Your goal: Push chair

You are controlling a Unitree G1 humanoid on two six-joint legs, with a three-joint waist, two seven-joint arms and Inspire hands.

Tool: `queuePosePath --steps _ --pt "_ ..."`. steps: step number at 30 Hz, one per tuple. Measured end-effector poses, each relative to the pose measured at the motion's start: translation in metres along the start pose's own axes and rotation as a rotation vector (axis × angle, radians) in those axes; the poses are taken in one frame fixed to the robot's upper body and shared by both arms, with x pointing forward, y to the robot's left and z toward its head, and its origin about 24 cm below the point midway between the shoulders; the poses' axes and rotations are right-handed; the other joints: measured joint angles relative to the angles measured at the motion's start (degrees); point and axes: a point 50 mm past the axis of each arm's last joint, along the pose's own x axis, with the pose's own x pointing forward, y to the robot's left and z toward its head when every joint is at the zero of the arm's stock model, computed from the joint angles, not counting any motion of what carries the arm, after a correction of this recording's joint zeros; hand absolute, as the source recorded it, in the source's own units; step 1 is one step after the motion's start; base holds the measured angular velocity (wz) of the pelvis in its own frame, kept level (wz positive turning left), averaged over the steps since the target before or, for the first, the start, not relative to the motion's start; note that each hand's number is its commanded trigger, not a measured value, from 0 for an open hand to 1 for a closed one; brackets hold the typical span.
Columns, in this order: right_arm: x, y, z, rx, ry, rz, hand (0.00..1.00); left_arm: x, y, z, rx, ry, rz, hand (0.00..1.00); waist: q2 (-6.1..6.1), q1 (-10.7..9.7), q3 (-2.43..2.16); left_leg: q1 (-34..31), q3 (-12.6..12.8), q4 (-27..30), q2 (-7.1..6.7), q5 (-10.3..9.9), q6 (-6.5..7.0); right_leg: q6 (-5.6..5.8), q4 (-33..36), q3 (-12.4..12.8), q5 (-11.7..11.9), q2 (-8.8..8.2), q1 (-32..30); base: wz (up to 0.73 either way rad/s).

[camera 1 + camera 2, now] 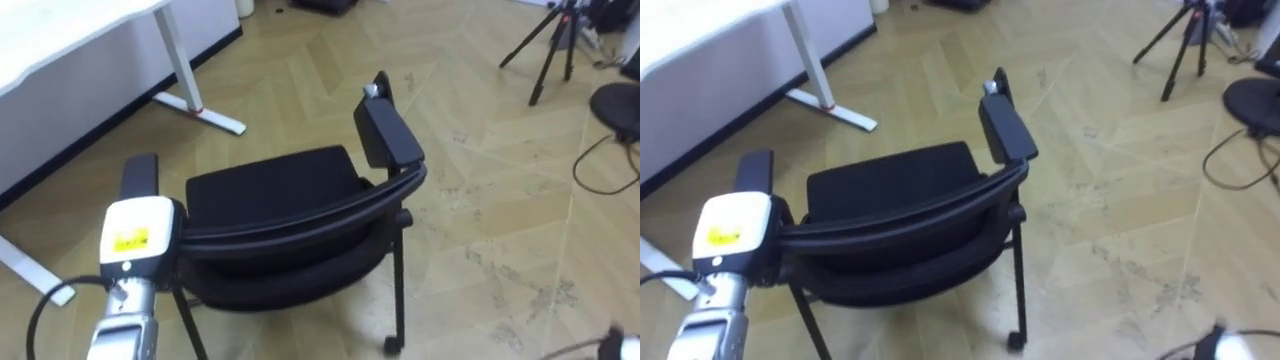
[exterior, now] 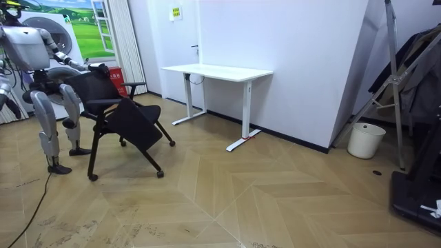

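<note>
I've got the white desk (image 2: 217, 70) ahead to my left, the black chair (image 1: 290, 215) right in front of me on the wood floor, my left hand (image 1: 140, 222) at the left end of its backrest, grip impossible to tell, the hand's yellow sticker (image 1: 130, 241) unreadable.

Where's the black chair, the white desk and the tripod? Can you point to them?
black chair (image 1: 270, 185), left eye view, on its seat cushion.
white desk (image 2: 217, 70), room view, on its tabletop.
tripod (image 1: 543, 62), left eye view, on one leg.
</note>
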Motion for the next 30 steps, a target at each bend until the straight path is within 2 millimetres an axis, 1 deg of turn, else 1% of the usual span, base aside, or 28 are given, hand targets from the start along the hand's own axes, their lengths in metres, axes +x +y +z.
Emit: queuePosePath --steps 2,3,4,5,6,8,9,11,12,14,15,17,18,20,23,25,29,30 --pt "0.002 -0.010 0.024 -0.039 -0.116 -0.055 0.00 0.003 0.003 0.002 0.001 -0.006 0.004 1.00 -0.29 0.99 -0.02 -0.43 0.27 -0.01 0.01 0.00 0.00 -0.05 0.13 0.17 0.16 0.02 -0.60 -0.04" --pt "0.002 -0.012 0.031 -0.052 -0.148 -0.067 0.00 0.004 0.004 0.002 0.002 -0.006 0.006 1.00 -0.29 1.20 -0.02 -0.56 0.27 -0.01 0.00 0.00 0.00 -0.03 0.07 0.16 0.20 0.02 -0.66 0.00" --pt "0.000 -0.014 0.043 -0.086 -0.210 -0.090 0.00 0.006 0.006 0.004 0.000 -0.014 0.006 1.00 -0.29 1.72 -0.02 -0.74 0.27 0.00 0.00 0.00 0.00 -0.02 -0.03 0.16 0.26 0.02 -0.79 0.00" --pt "-0.002 -0.017 0.058 -0.117 -0.280 -0.112 0.00 0.008 0.008 0.006 -0.002 -0.019 0.010 1.00 -0.30 1.92 -0.03 -0.99 0.26 0.00 0.00 0.00 0.00 -0.02 -0.01 0.15 0.26 0.02 -1.06 0.00" --pt "-0.003 -0.018 0.064 -0.127 -0.313 -0.123 0.00 0.008 0.008 0.007 -0.004 -0.022 0.013 1.00 -0.26 1.96 -0.05 -1.22 0.25 0.02 0.00 0.00 0.00 -0.02 -0.01 0.14 0.27 0.02 -1.23 0.03" --pt "-0.011 -0.023 0.091 -0.183 -0.451 -0.166 0.00 0.008 0.011 0.011 -0.011 -0.029 0.024 1.00 -0.23 2.13 -0.07 -1.48 0.17 0.01 0.00 0.01 0.02 -0.06 0.22 0.04 0.43 0.02 -1.18 0.00" --pt "-0.014 -0.024 0.097 -0.202 -0.485 -0.174 0.00 0.008 0.011 0.012 -0.010 -0.029 0.025 1.00 -0.24 2.30 -0.07 -1.46 0.18 -0.01 0.00 0.01 0.02 -0.06 0.33 0.06 0.43 0.01 -1.05 0.00" --pt "-0.024 -0.026 0.118 -0.255 -0.591 -0.194 0.00 0.009 0.012 0.017 -0.015 -0.044 0.027 1.00 -0.26 3.17 -0.06 -1.46 0.19 -0.05 0.00 0.01 0.02 -0.06 0.40 0.10 0.43 0.02 -1.06 0.00" --pt "-0.026 -0.025 0.122 -0.264 -0.614 -0.194 0.00 0.010 0.013 0.018 -0.014 -0.048 0.027 1.00 -0.26 3.43 -0.06 -1.45 0.20 -0.06 0.00 0.01 0.02 -0.06 0.40 0.10 0.43 0.02 -1.05 0.00" --pt "-0.035 -0.020 0.138 -0.330 -0.701 -0.180 0.00 0.013 0.014 0.020 -0.007 -0.058 0.024 1.00 -0.27 3.87 -0.05 -1.42 0.24 -0.05 0.00 0.01 0.02 -0.06 0.61 0.17 0.43 0.01 -1.18 0.00" --pt "-0.036 -0.018 0.141 -0.339 -0.716 -0.171 0.00 0.014 0.015 0.020 -0.006 -0.060 0.023 1.00 -0.28 4.03 -0.04 -1.42 0.25 -0.05 0.00 0.01 0.02 -0.06 0.82 0.19 0.43 0.01 -1.32 -0.03" --pt "-0.042 -0.014 0.150 -0.405 -0.765 -0.152 0.00 0.015 0.015 0.023 0.018 -0.078 0.006 1.00 -0.36 5.06 0.02 -1.42 0.43 -0.05 0.00 0.01 0.02 -0.06 0.99 0.32 0.43 0.01 -1.45 -0.03" --pt "-0.044 -0.013 0.153 -0.425 -0.780 -0.150 0.00 0.016 0.016 0.023 0.026 -0.081 0.004 1.00 -0.39 5.15 0.04 -1.42 0.49 -0.05 0.00 0.01 0.02 -0.06 1.01 0.35 0.43 0.01 -1.50 -0.04" --pt "-0.050 -0.012 0.165 -0.465 -0.828 -0.139 0.00 0.017 0.017 0.024 0.047 -0.089 -0.004 1.00 -0.45 5.10 0.09 -1.39 0.59 -0.05 0.01 0.01 0.02 -0.06 1.01 0.45 0.43 0.01 -1.51 0.00" --pt "-0.055 -0.017 0.180 -0.454 -0.866 -0.137 0.00 0.019 0.019 0.025 0.067 -0.100 -0.004 1.00 -0.53 5.04 0.26 -1.50 0.55 -0.05 0.00 0.01 0.02 -0.06 0.98 0.44 0.43 -0.01 -1.52 0.00" --pt "-0.057 -0.020 0.189 -0.446 -0.883 -0.141 0.00 0.021 0.021 0.027 0.068 -0.104 0.003 1.00 -0.56 5.02 0.26 -1.86 0.53 -0.04 0.01 0.01 0.02 -0.05 0.94 0.38 0.42 -0.03 -1.58 0.00" --pt "-0.072 -0.026 0.216 -0.450 -0.973 -0.156 0.00 0.021 0.026 0.029 0.089 -0.116 0.010 1.00 -0.64 5.14 0.28 -2.51 0.45 0.07 0.00 0.07 0.11 -0.06 1.16 0.26 0.43 -0.08 -2.47 0.00" --pt "-0.074 -0.026 0.218 -0.466 -0.984 -0.157 0.00 0.021 0.026 0.030 0.089 -0.117 0.009 1.00 -0.69 5.15 0.26 -2.50 0.40 0.07 0.00 0.07 0.11 -0.06 1.20 0.23 0.43 -0.10 -2.43 0.05"
